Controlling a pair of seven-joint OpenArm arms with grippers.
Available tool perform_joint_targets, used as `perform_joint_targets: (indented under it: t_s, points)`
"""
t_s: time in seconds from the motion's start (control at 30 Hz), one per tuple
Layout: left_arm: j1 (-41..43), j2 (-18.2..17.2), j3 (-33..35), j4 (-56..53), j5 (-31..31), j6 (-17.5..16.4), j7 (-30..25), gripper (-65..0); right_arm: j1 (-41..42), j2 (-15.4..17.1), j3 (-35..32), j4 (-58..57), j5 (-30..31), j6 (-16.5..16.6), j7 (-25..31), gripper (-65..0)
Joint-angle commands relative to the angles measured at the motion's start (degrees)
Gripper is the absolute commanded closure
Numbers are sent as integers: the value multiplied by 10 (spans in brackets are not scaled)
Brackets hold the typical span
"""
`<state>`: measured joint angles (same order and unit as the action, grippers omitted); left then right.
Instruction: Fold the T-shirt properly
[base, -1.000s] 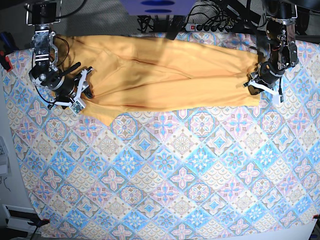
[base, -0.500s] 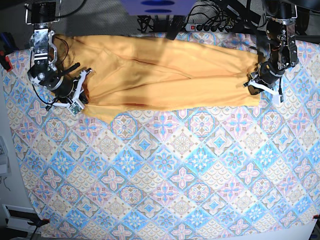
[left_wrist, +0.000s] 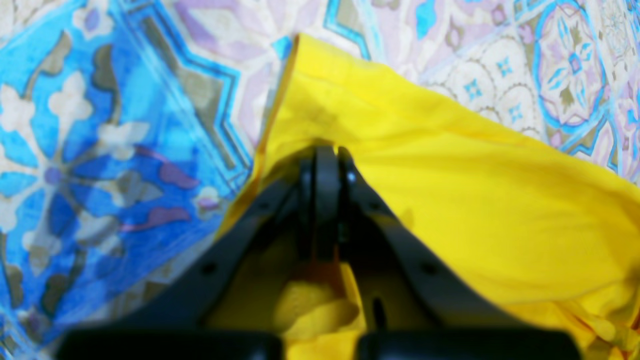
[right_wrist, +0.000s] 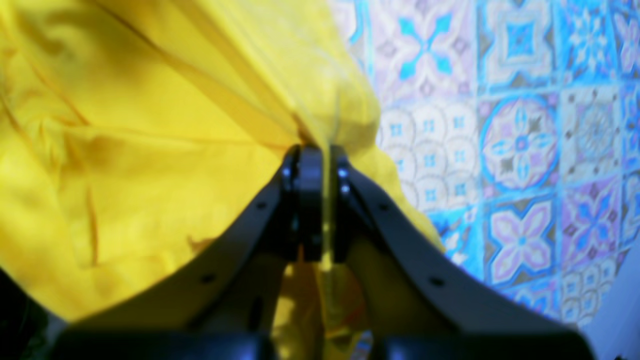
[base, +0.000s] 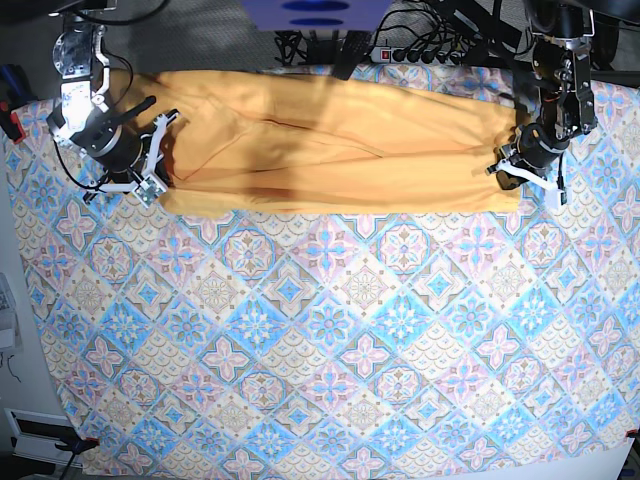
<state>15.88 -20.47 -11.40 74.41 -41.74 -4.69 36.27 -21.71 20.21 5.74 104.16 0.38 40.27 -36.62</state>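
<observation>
1. Nearest you in the base view lies the bare part of the patterned tablecloth (base: 330, 340), blue and pink tiles covering the desk from the front edge up to the garment.
2. Beyond it, the T-shirt (base: 340, 150) lies stretched in a long yellow-orange band across the far part of the cloth, its lower hem running almost straight from one arm to the other, with soft creases along the middle.
3. At the band's end on the right of the base view, you see the left hand (base: 516, 172) with its fingers (left_wrist: 320, 200) pressed together on the T-shirt (left_wrist: 475, 210); in the left wrist view yellow cloth bunches behind the tips and the tablecloth (left_wrist: 110, 150) shows beside it.
4. At the opposite end, the right hand (base: 160, 160) is likewise clamped on the T-shirt (right_wrist: 150, 150); in the right wrist view a thin fold of yellow passes between the closed fingers (right_wrist: 310, 200), and the tablecloth (right_wrist: 520, 150) lies to the side.
5. Farthest back, behind the cloth's rear edge, sit a power strip (base: 420, 53) and tangled cables (base: 310, 45).
</observation>
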Motion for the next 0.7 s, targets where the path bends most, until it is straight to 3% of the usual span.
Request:
perform_joint_targets:
  t_s: [0.0,0.27,0.5,0.67]
  points:
    - [10,-1,4,-15,54,48,48,-16,-3,8,5,10,5,-3,10,-15]
    - [10,-1,4,-15,54,48,48,-17,-19,33,-24,-15,5,-3,10,-20]
    - [10,-1,4,-15,54,48,48,-17,-19,50,-57,-64,5,-3,9,-109]
    - [10,-1,4,-15,54,48,48,-17,-24,50,-38,-53,5,-3,8,-129]
